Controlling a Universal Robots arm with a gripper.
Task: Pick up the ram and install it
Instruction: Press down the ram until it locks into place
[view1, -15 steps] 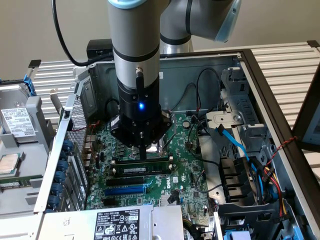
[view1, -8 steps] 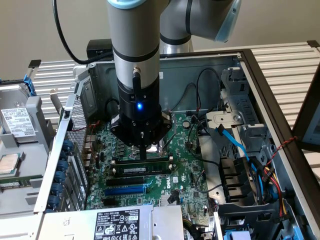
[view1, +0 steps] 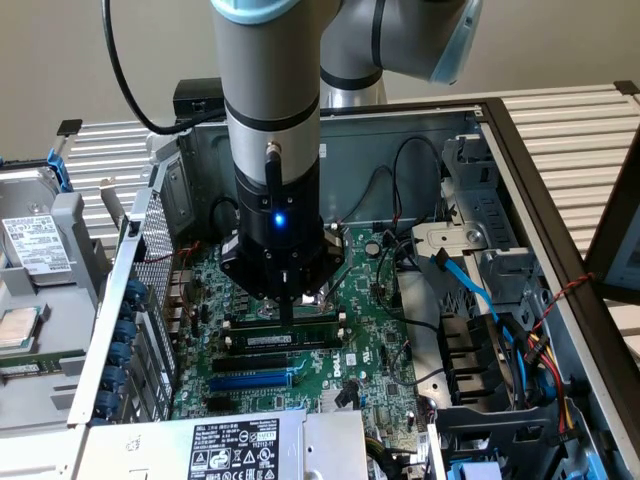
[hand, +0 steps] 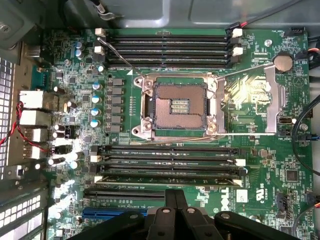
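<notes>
The ram (view1: 280, 341) is a thin green stick with a white label. It stands on edge in one of the long black memory slots beside the processor socket. In the wrist view I see its top edge (hand: 170, 178) lying between white slot latches. My gripper (view1: 287, 312) hangs straight down over the motherboard (view1: 380, 350), its narrow fingers shut together. Their tips sit at the middle of the stick's top edge, and I cannot tell whether they touch it. In the wrist view the dark gripper (hand: 175, 197) stands just beside the ram, with nothing between the fingers.
The open computer case (view1: 520, 170) walls in the board. An empty processor socket (hand: 180, 107) lies between two banks of memory slots. A blue expansion slot (view1: 250, 380) runs near the ram. Cables (view1: 465, 285) and a drive cage crowd the exterior view's right.
</notes>
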